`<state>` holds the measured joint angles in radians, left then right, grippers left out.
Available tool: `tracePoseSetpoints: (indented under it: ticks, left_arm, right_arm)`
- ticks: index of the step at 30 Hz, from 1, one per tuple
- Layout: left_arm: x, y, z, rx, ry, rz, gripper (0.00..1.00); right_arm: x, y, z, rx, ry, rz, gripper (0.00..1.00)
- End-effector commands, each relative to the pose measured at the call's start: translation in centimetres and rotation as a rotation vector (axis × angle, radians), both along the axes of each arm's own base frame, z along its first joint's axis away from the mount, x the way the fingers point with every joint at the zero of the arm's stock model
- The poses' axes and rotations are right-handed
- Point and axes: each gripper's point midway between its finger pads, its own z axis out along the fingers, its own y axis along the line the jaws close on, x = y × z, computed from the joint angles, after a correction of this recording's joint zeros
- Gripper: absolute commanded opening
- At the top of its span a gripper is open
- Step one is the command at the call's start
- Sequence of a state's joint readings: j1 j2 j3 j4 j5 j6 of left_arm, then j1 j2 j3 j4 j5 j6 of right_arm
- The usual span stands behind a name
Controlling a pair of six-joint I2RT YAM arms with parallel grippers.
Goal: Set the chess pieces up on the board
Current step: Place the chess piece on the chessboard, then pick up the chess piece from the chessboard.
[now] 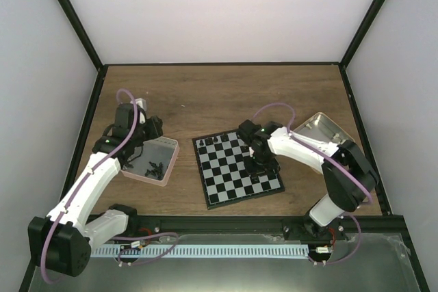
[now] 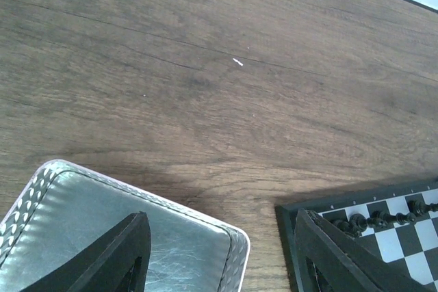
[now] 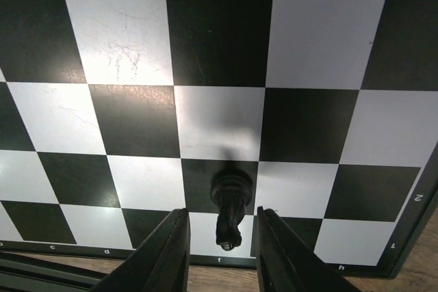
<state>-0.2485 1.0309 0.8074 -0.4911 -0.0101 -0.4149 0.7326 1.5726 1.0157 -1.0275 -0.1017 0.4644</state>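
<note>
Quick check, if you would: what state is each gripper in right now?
Left gripper: open, holding nothing.
Right gripper: open, jaws either side of a black chess piece standing on the board.

Bright, even light; glare on the board [image 3: 123, 52].

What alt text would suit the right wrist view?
A small black chess piece stands on a dark square near the edge of a black-and-white checked chessboard, between the right gripper's two black fingers, which are parted on either side of it.
</note>
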Motion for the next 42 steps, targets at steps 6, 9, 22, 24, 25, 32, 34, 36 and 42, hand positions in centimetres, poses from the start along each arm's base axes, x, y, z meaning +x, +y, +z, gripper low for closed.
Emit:
tracePoseSetpoints:
  ticks: [6, 9, 22, 24, 25, 32, 34, 36, 42]
  left_arm:
    - [0.4, 0.1, 0.4, 0.014, -0.031, -0.001, 0.6]
    - [0.3, 0.0, 0.2, 0.012, -0.028, -0.003, 0.6]
    - [0.3, 0.1, 0.2, 0.014, -0.028, -0.001, 0.6]
    - [0.3, 0.0, 0.2, 0.014, -0.028, -0.002, 0.6]
    - [0.3, 0.1, 0.2, 0.014, -0.028, -0.002, 0.6]
    - [0.3, 0.1, 0.3, 0.015, -0.03, -0.002, 0.6]
    - [0.3, 0.0, 0.3, 0.014, -0.032, -0.003, 0.6]
    - [0.3, 0.1, 0.3, 0.015, -0.032, -0.001, 0.6]
    - [0.3, 0.0, 0.3, 0.014, -0.032, -0.006, 0.6]
  right_arm:
    - [0.2, 0.8, 0.3, 0.046, -0.034, -0.002, 0.26]
    - [0.4, 0.8, 0.1, 0.048, -0.045, 0.0, 0.15]
    - [5.3, 0.6, 2.5, 0.014, -0.248, -0.088, 0.01]
    - [7.3, 1.4, 3.8, 0.042, -0.3, -0.109, 0.01]
    - [8.4, 1.6, 4.5, 0.051, -0.328, -0.126, 0.01]
    - [14.9, 2.1, 6.6, 0.069, -0.457, -0.192, 0.01]
    - [16.4, 2.4, 6.5, 0.082, -0.472, -0.201, 0.01]
    - [17.4, 2.6, 6.2, 0.079, -0.479, -0.204, 0.01]
    - [19.5, 2.4, 4.6, 0.042, -0.478, -0.215, 0.01]
